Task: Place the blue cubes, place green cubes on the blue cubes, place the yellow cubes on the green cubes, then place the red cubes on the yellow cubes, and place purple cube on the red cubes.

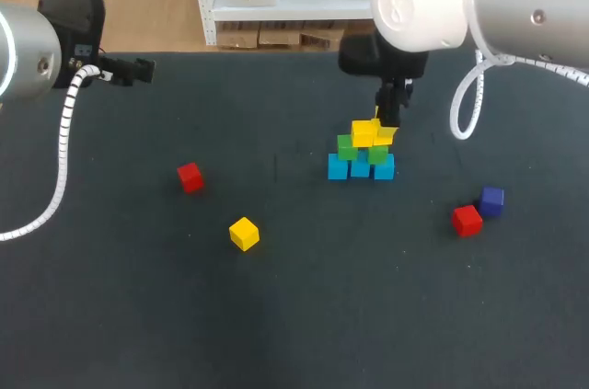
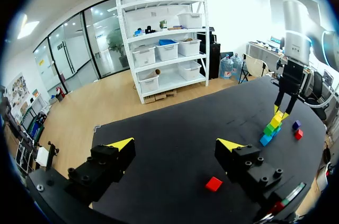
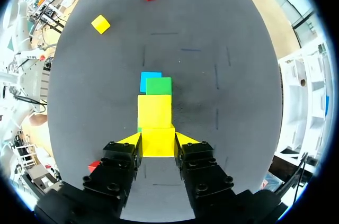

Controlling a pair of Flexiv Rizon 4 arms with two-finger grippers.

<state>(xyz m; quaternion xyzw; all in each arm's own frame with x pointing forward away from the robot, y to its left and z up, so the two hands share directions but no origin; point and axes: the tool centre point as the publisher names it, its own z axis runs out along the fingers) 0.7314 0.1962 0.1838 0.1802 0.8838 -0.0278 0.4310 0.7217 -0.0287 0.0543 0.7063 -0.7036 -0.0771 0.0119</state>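
Right gripper: our right gripper (image 3: 158, 142) is clenched on the held yellow cube (image 3: 157, 133), one finger on each side.
Held yellow cube: at the top of the stack, above a green cube and right beside the placed yellow cube (image 1: 363, 132); we cannot tell if it already rests there.
Stack: blue cubes (image 1: 338, 167) in a row on the table (image 1: 304, 315), green cubes (image 1: 347, 146) on them, the yellow ones on top.
Left gripper: our left gripper (image 2: 176, 144) has its fingers spread wide with nothing between them, well apart from the stack.
Loose cubes: left red cube (image 1: 190, 177) and loose yellow cube (image 1: 244, 234) left of the stack; right red cube (image 1: 467, 220) just beside the purple cube (image 1: 491, 200) to its right.
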